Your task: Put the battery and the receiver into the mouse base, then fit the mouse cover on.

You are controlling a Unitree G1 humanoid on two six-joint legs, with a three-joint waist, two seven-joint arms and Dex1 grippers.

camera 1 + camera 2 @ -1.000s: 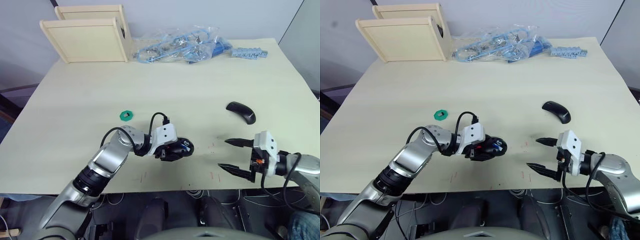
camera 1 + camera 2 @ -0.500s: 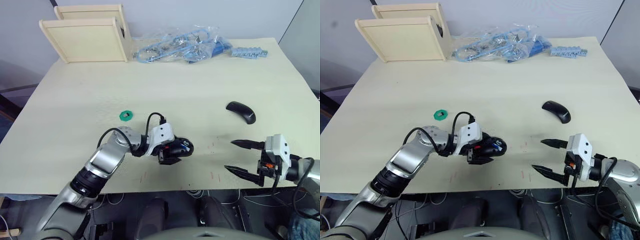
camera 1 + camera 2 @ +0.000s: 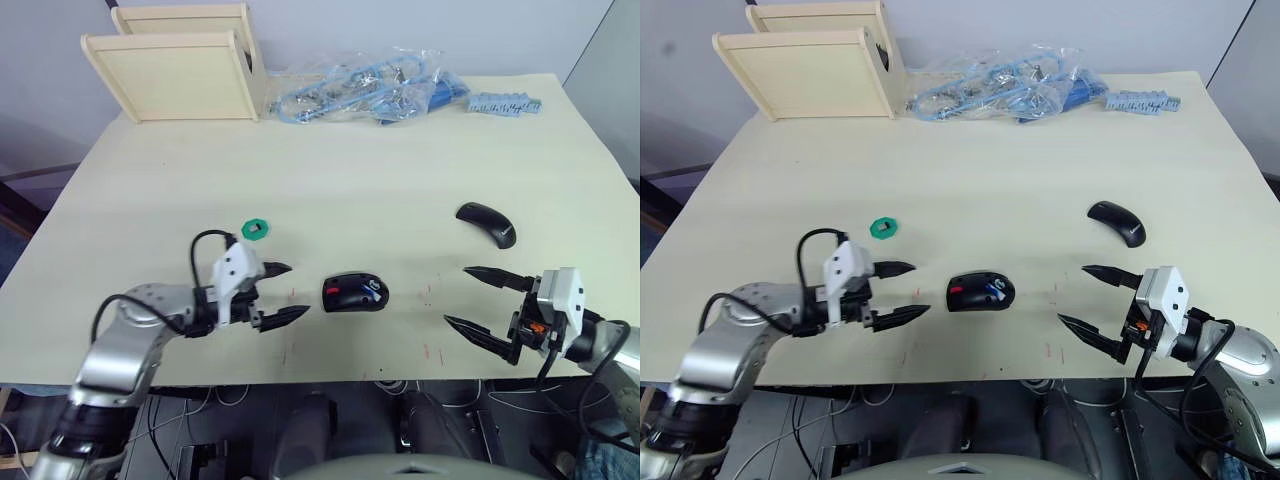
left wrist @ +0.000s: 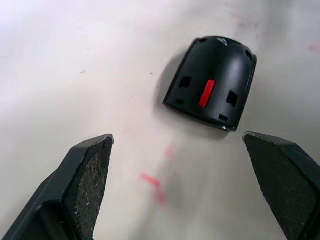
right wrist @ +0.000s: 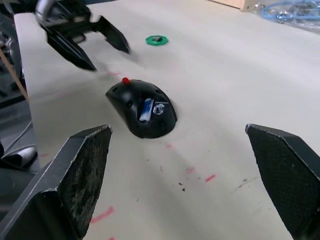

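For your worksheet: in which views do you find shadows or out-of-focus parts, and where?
Left wrist view: the mouse base throws a soft shadow on the table beside it; the near fingers look soft. Right wrist view: the left gripper in the background is blurred, while the mouse base and the blue battery in it look sharper.

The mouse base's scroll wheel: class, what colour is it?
Red, on the black mouse base; the left wrist view shows it best.

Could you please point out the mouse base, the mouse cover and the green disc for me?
mouse base [image 3: 354,293]: left eye view, on the middle of its black top.
mouse cover [image 3: 486,223]: left eye view, on the middle of its arched shell.
green disc [image 3: 255,230]: left eye view, on its ring.
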